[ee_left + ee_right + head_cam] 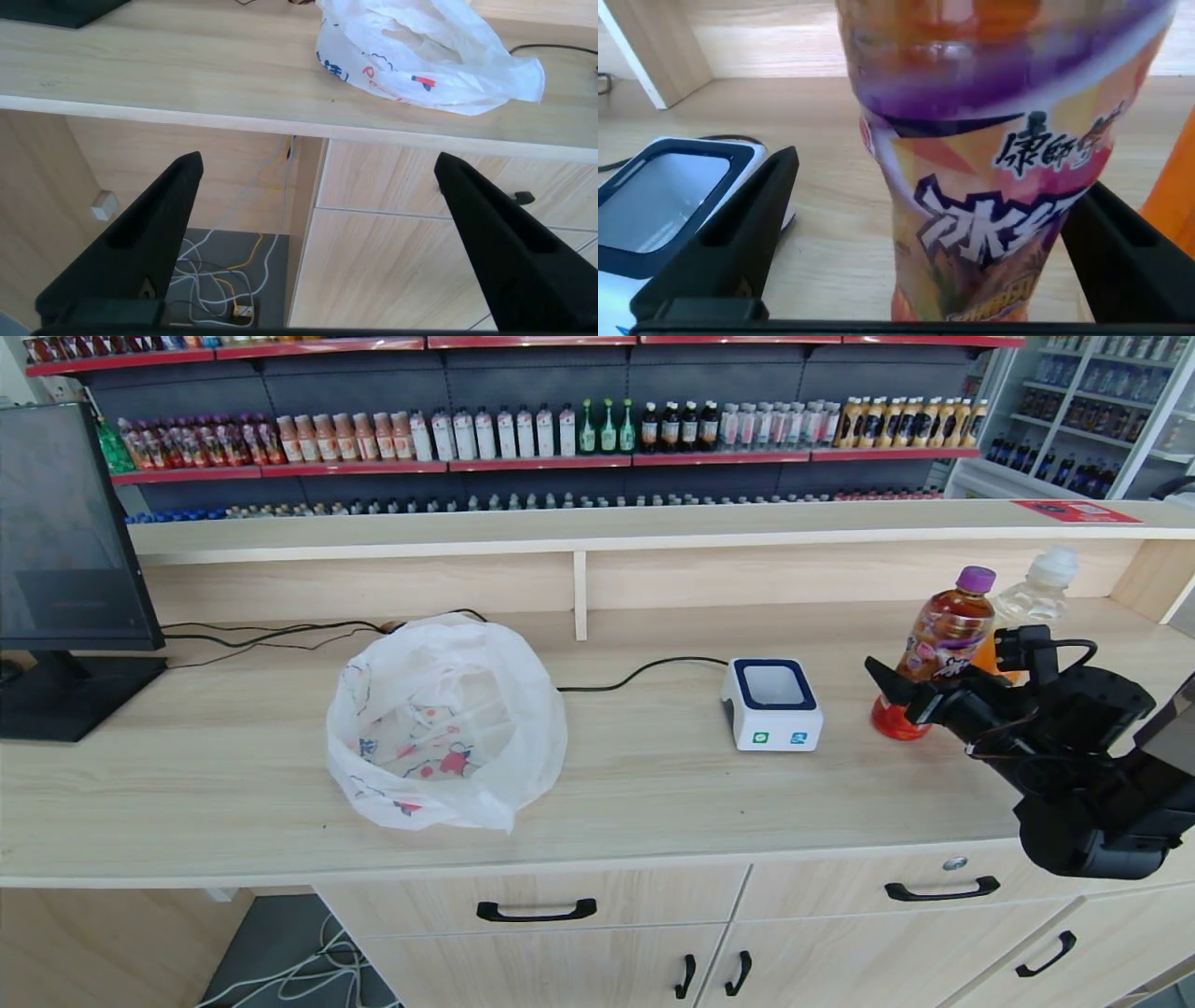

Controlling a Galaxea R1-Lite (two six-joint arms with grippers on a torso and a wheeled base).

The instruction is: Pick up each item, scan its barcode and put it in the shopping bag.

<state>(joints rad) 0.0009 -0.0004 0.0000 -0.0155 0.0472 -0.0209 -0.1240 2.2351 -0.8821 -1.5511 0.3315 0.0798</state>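
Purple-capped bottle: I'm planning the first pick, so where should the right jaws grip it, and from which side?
Grip the purple-capped bottle on its labelled body, about mid-height, coming in level from the robot's side. It stands upright, a clear bottle stands close behind it, and the right gripper has its open jaws flanking the label.

White characters cross the label on the bottle (pixel 999 215); two icons mark the scanner (pixel 771 703).

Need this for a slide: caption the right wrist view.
Open right gripper straddles an upright drink bottle on the counter, scanner close beside.
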